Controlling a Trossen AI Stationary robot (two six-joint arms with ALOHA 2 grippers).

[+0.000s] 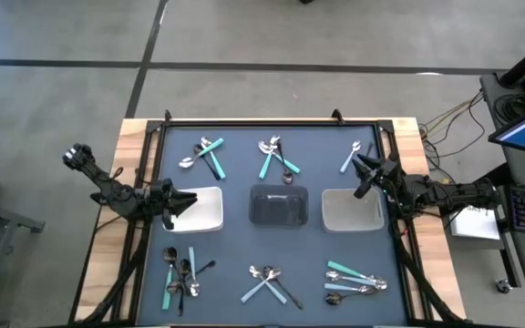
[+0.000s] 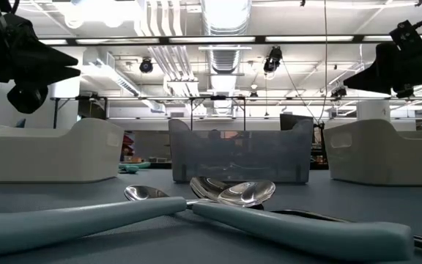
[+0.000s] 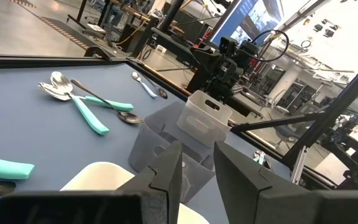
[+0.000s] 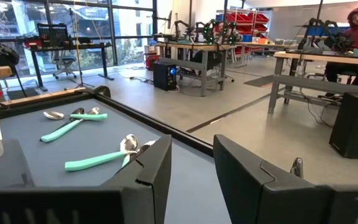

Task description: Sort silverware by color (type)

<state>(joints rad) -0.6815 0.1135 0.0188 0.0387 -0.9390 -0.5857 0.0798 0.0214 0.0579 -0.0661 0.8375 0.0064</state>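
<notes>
1. Silverware lies in six small groups on the dark blue mat (image 1: 244, 241), three along the far edge and three along the near edge.
2. Far edge: the far-left group (image 1: 203, 155) has silver spoons and teal handles; the far-middle group (image 1: 276, 159) has a teal handle, a dark handle and silver pieces; the far-right group (image 1: 352, 157) is small, with a pale handle.
3. Near edge: the near-left group (image 1: 180, 273) mixes teal, dark and silver pieces; the near-middle group (image 1: 270, 282) has crossed spoons; the near-right group (image 1: 354, 281) has teal handles and silver spoons.
4. Three trays stand in a row across the middle of the mat: the left white tray (image 1: 203, 210), the grey middle tray (image 1: 279, 206) and the right white tray (image 1: 349, 210).
5. Left gripper (image 1: 190, 200) hangs over the left white tray. Its fingers (image 3: 166, 177) are a little apart and pinch nothing.
6. Right gripper (image 1: 361, 162) hangs above the far edge of the right white tray, near the far-right group. Its fingers (image 4: 151, 168) are also spread, with nothing between them.
</notes>
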